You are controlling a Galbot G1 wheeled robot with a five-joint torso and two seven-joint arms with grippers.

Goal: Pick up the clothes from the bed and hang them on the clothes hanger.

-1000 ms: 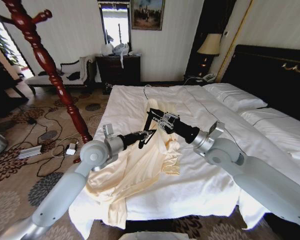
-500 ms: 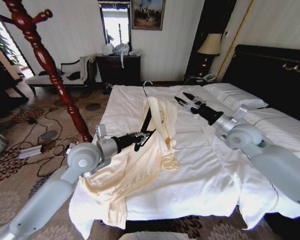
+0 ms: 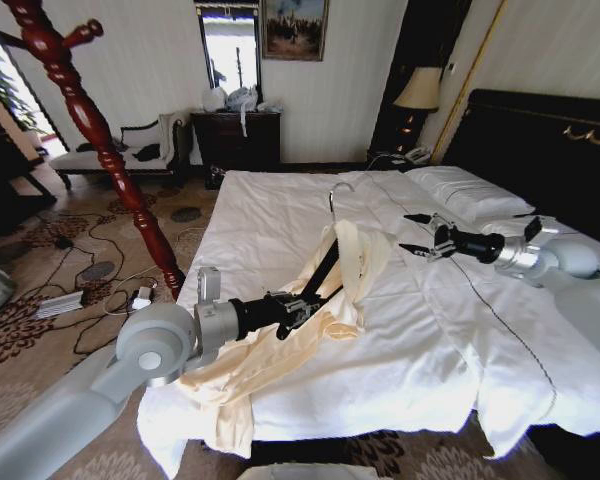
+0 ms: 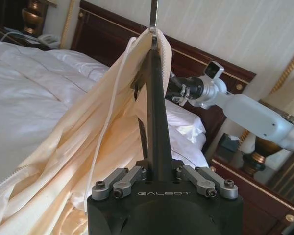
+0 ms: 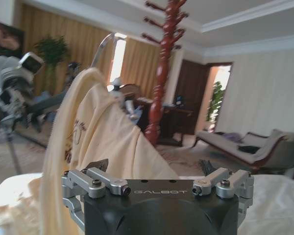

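Observation:
The clothes [image 3: 280, 345], a wrinkled cream-yellow garment, drape over the black clothes hanger [image 3: 325, 268] and trail down over the bed's [image 3: 400, 350] near edge. My left gripper [image 3: 302, 305] is shut on the hanger's lower end and holds it tilted, with the silver hook [image 3: 340, 190] at the top. In the left wrist view the hanger bar [image 4: 157, 122] rises from my left gripper [image 4: 159, 169] with the garment [image 4: 78, 152] beside it. My right gripper [image 3: 412, 232] hovers open and empty over the duvet, right of the garment. From the right gripper [image 5: 152, 166] the garment [image 5: 103, 132] hangs close in front.
A red-brown wooden coat stand [image 3: 90, 120] rises left of the bed, with cables [image 3: 90, 290] on the patterned carpet around its foot. Pillows [image 3: 470, 195] and the dark headboard [image 3: 540, 130] lie at the right. A lamp [image 3: 420, 90] and a dresser [image 3: 240, 135] stand by the far wall.
My right gripper let go of the hanger and drew back to the right, open. My left gripper carried the hanger and garment rightwards, and the hook shifted right.

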